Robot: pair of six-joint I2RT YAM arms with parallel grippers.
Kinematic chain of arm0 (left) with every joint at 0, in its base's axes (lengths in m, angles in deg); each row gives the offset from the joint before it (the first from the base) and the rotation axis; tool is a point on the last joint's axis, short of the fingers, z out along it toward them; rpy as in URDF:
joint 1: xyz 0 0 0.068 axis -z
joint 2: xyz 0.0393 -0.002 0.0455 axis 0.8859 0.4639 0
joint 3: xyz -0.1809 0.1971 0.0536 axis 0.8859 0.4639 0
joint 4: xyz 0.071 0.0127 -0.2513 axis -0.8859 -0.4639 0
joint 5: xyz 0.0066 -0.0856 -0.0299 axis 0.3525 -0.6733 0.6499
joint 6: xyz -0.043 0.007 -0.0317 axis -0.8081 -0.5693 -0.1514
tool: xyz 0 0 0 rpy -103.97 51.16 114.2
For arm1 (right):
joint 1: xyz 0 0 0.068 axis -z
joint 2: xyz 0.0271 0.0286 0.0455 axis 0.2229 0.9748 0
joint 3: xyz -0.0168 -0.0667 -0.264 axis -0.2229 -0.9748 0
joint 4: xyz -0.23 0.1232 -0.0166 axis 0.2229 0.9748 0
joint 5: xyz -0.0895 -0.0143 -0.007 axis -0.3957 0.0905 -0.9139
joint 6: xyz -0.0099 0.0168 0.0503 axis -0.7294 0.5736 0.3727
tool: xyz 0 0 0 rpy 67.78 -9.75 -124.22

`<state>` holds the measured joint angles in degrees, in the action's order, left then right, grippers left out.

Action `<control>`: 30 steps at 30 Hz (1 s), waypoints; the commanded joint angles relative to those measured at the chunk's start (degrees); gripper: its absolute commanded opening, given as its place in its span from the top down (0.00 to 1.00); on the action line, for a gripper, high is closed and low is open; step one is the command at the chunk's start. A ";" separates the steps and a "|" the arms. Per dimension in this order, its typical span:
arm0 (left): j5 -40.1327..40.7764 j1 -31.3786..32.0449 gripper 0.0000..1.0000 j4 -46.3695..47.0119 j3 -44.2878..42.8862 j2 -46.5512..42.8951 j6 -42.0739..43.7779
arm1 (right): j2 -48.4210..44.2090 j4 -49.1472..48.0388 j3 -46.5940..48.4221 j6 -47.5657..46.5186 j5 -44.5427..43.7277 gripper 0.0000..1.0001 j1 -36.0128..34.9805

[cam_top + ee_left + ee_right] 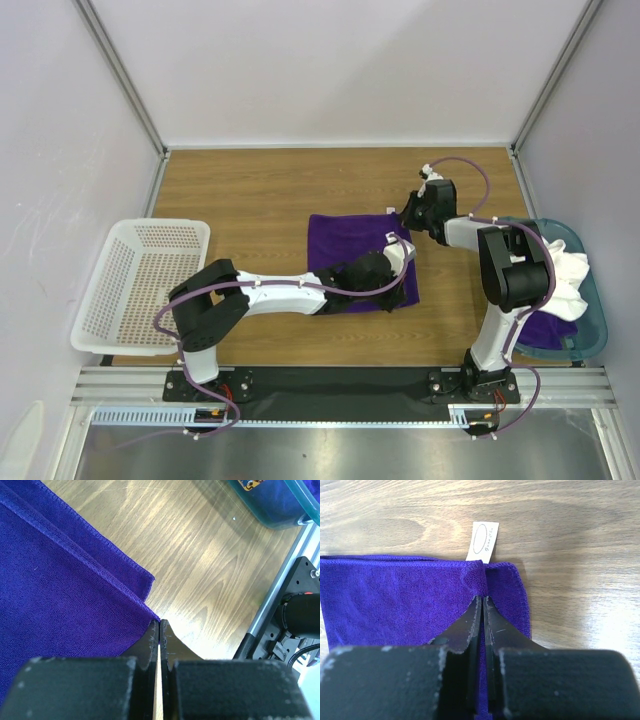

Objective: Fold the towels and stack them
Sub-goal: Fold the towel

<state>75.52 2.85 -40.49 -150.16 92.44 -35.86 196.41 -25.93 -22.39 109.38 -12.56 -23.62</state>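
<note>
A deep-purple towel (345,245) lies flat on the wooden table. My right gripper (408,215) is at its far right corner, shut on a pinched bump of the cloth (395,600) just below the white tag (483,541); its tips (483,600) meet with purple showing between them. My left gripper (408,275) is at the near right corner, and its tips (159,622) are shut on the towel's corner point (60,595). A second hemmed edge lies above that corner. A white towel (565,275) and another purple towel (545,328) lie in the teal bin.
The teal bin (590,300) stands at the right edge beside the right arm's base, and its corner shows in the left wrist view (270,517). A white perforated basket (150,225) sits at the left edge. Walls enclose the table on three sides.
</note>
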 commanded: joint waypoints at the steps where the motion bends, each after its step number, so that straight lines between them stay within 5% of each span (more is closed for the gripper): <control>1: -1.76 1.15 1.00 0.78 -2.34 0.08 -0.34 | -1.80 -3.51 0.49 -0.04 -1.66 1.00 0.81; 19: -3.25 1.06 0.95 -1.33 -7.97 4.82 2.21 | -1.53 4.14 3.83 -3.38 -3.16 0.60 1.43; 30: -4.49 1.06 0.94 -1.85 -9.20 5.88 2.74 | -0.48 7.13 5.68 -3.12 -3.69 0.54 1.43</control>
<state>72.86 3.41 -43.11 -157.05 97.62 -34.31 196.28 -19.03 -19.00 106.76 -15.49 -22.42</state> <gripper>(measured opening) 0.069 0.461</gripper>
